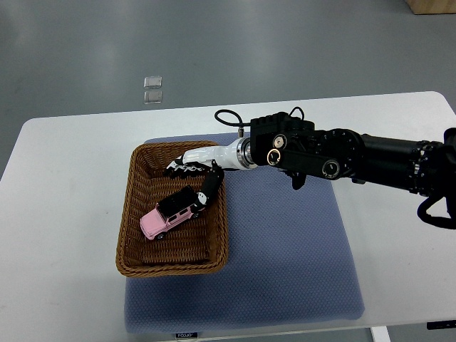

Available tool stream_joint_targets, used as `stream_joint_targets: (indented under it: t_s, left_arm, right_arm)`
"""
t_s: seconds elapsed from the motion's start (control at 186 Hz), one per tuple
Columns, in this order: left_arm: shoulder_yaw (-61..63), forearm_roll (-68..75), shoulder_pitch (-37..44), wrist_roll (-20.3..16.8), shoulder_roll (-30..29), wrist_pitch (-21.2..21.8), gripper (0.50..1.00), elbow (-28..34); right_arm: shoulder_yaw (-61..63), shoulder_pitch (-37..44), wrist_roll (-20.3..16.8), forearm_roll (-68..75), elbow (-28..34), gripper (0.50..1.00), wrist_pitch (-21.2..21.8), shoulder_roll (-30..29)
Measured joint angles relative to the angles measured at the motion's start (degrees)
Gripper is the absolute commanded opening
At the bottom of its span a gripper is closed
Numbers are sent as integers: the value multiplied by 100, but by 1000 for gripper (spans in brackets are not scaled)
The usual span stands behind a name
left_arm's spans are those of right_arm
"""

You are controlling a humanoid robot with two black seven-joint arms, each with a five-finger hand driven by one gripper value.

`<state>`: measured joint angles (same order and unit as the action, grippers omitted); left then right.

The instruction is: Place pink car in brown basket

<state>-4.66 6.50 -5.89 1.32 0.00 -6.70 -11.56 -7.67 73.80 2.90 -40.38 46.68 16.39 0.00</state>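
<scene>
- The tabletop (64, 185) is white and takes up most of the view. Grey floor shows behind it.
- A blue-grey mat (285, 271) lies on the tabletop, and it has a small label at its near edge.
- A brown basket (135, 214) made of woven strips sits on the left part of the mat. Its left side hangs over onto the bare tabletop.
- The pink car (169, 216) is inside the basket, on the basket's floor. It has a black roof and points toward the near left corner.
- The right hand (198, 173) is white with black fingers. It reaches over the far right part of the basket.
- One black finger (209, 187) points down at the back end of the car. I cannot tell if it touches the car or is just above it.
- The other fingers are stretched out and loose, and the hand grips nothing.
- The black arm (342, 158) comes in from the right edge of the view, above the mat.
- Two small clear squares (152, 90) lie on the floor past the tabletop.
</scene>
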Motion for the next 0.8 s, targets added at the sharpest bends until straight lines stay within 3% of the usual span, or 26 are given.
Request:
stream_joint_targets:
  t_s: [0.285,0.619,0.802]
  left_arm:
    - [0,0,0,1,0,-2,1000,11]
    - [14,0,0,0,0,-2,1000,-8]
    - [27,0,1,-1,0,-1,1000,-37]
  right_arm:
    - [1993,-89,54,34,-105,903,-15,0]
    - [5449,-2429,743,41,-102,903,-12,507]
    - [7093,-3409,833,283,-108,903,-19,467]
